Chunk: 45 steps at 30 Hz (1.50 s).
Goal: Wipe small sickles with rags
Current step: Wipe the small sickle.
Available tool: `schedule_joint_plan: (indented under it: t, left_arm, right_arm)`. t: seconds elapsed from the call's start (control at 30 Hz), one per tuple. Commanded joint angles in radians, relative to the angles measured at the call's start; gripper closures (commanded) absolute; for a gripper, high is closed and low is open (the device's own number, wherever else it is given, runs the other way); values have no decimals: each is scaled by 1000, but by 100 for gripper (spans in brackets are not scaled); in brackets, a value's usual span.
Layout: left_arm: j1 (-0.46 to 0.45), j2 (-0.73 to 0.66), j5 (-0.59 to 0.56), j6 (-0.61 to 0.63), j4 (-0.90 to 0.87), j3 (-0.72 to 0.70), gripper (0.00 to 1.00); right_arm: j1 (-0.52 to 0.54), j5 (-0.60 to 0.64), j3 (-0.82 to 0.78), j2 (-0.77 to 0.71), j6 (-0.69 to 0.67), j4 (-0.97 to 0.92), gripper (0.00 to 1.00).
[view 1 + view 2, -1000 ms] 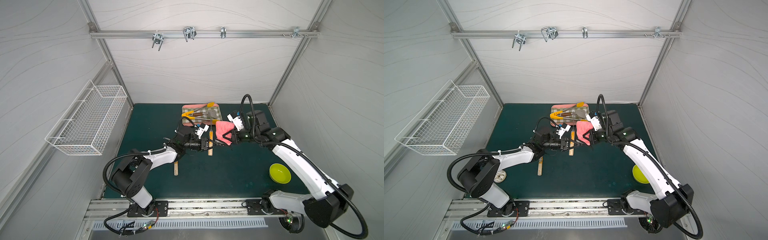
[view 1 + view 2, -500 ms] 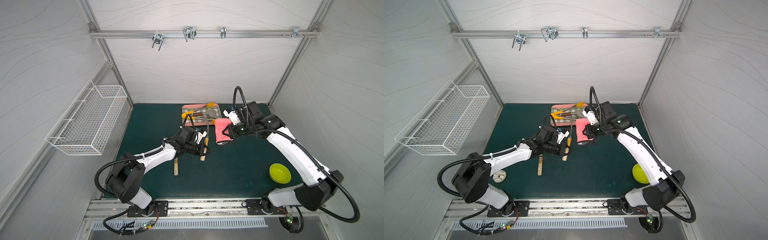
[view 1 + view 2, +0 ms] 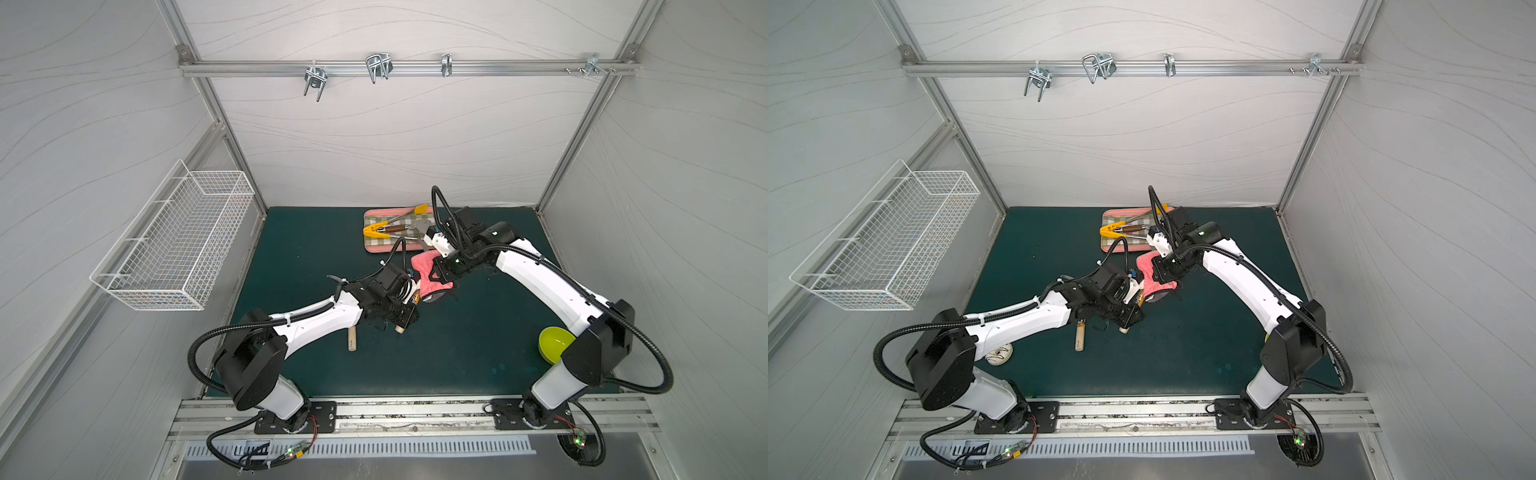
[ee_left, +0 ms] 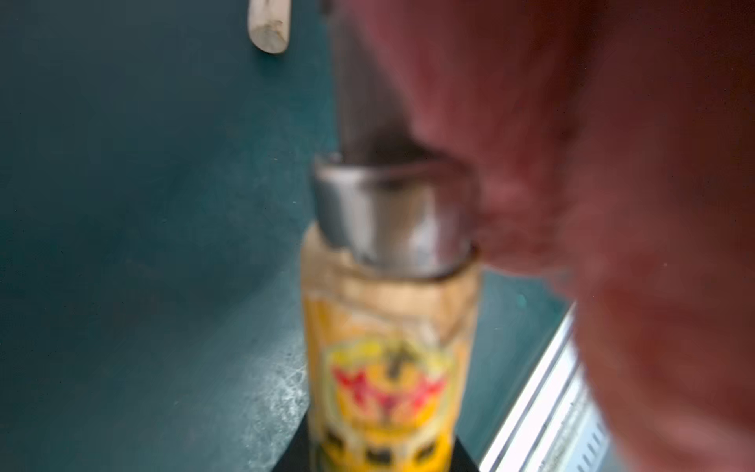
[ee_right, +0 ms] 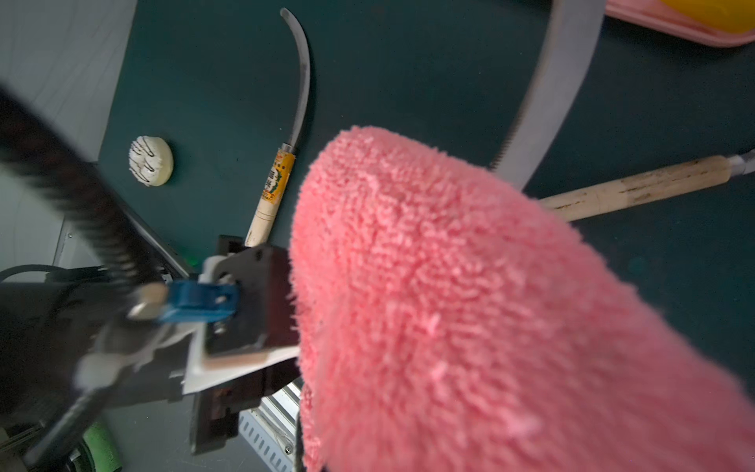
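Observation:
My left gripper is shut on the handle of a small sickle with an orange label. The handle's butt end pokes out toward the front. Its grey blade runs from the metal collar in behind the pink rag. My right gripper is shut on that rag, which drapes over the blade and hides the fingers. A second sickle lies on the mat beside the left arm. The pale handle of a third lies beyond the rag.
A pink-rimmed checked tray at the back holds yellow-tipped tongs and a small spatula. A green bowl sits by the right arm. A white round object lies near the left arm's base. A wire basket hangs on the left wall.
The left gripper has drawn the held sickle toward the front and tilted it. The right gripper has brought the rag left and down onto the blade.

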Motion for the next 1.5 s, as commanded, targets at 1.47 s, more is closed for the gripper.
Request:
schedule_joint_plan:
  t: [1.47]
  left_arm:
    - [-147, -81, -274, 121, 9, -29, 100]
  right_arm:
    - [-85, 50, -52, -201, 64, -78, 100]
